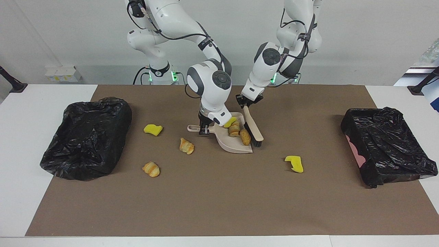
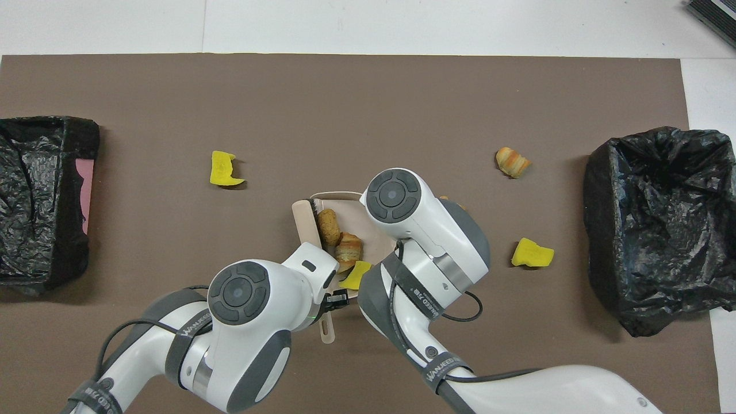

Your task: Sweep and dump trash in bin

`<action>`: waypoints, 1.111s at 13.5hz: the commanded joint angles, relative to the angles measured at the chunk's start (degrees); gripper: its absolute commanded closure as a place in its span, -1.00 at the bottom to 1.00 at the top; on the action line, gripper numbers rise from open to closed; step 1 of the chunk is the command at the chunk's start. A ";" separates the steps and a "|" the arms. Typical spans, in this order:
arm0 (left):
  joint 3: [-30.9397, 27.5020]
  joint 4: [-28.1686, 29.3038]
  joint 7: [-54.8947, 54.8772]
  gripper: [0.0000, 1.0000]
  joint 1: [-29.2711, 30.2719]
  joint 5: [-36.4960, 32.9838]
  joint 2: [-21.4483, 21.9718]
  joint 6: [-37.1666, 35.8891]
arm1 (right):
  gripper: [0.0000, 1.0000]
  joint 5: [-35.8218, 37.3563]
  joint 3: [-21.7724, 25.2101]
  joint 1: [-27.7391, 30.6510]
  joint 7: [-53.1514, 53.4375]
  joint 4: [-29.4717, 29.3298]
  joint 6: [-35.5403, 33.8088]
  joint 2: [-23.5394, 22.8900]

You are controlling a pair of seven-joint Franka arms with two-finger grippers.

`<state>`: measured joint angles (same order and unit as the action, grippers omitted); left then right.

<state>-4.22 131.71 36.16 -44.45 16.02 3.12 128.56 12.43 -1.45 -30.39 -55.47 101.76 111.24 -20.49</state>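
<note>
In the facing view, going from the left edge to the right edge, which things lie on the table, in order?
Black-bagged bin → yellow sponge chunk → croissant → beige dustpan → brush → second yellow sponge chunk → second black-bagged bin.

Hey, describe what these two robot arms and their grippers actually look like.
Both arms are glossy white with rounded segments, dark grey joint sections and round grey end caps. Black cables loop along them, fastened by black bands with white lettering. Green lights glow at the bases. The left gripper and right gripper are small and black.
</note>
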 commanded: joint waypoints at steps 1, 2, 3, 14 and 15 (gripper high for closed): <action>-1.14 -5.05 -2.05 1.00 -0.73 1.03 -2.67 -1.98 | 1.00 0.23 -0.48 1.12 4.90 1.78 1.52 1.24; -1.49 -5.49 -2.58 1.00 -0.12 0.33 -2.50 -3.56 | 1.00 0.23 -0.48 1.29 5.89 1.78 1.43 1.16; -1.84 -5.93 -4.06 1.00 2.06 0.15 -1.98 -4.79 | 1.00 0.14 -0.48 1.47 6.07 1.69 1.43 1.15; -1.84 -19.03 -41.66 1.00 31.15 -22.07 -12.86 -14.92 | 1.00 -1.27 -0.48 2.35 7.74 1.51 2.49 0.71; -1.84 -19.03 -44.91 1.00 32.22 -23.48 -13.39 -14.91 | 1.00 -1.27 -0.48 2.35 7.74 1.51 2.40 0.71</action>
<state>-6.86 115.35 -3.59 -14.44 -4.48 -7.35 115.26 11.73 -1.46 -28.77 -49.28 101.92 111.40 -20.49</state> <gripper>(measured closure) 0.736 0.674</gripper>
